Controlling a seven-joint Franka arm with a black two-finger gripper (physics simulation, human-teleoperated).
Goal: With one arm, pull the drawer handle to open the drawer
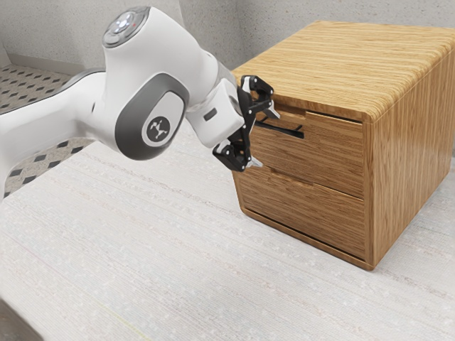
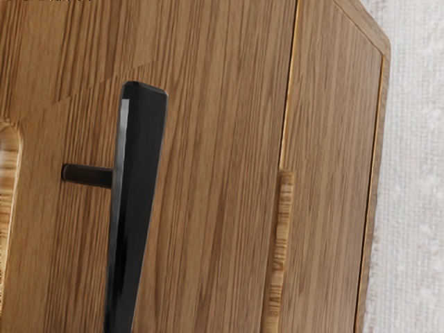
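Observation:
A wooden cabinet (image 1: 355,64) stands on the floor with two drawers in its front. The upper drawer (image 1: 320,153) carries a thin black bar handle (image 1: 284,129). My gripper (image 1: 263,138) is at the handle's end nearest the arm, open, with one finger above the bar and one below; neither finger presses on it. In the wrist view the black handle (image 2: 135,208) runs close in front of the hand, held off the upper drawer front (image 2: 222,139) by a short post (image 2: 87,175).
The lower drawer (image 1: 306,206) sits beneath, with no handle that I can see. Pale floor (image 1: 178,270) spreads around the cabinet, with a patterned tile patch (image 1: 35,85) behind the arm. The lower drawer front (image 2: 326,173) and floor (image 2: 416,173) lie beyond the handle.

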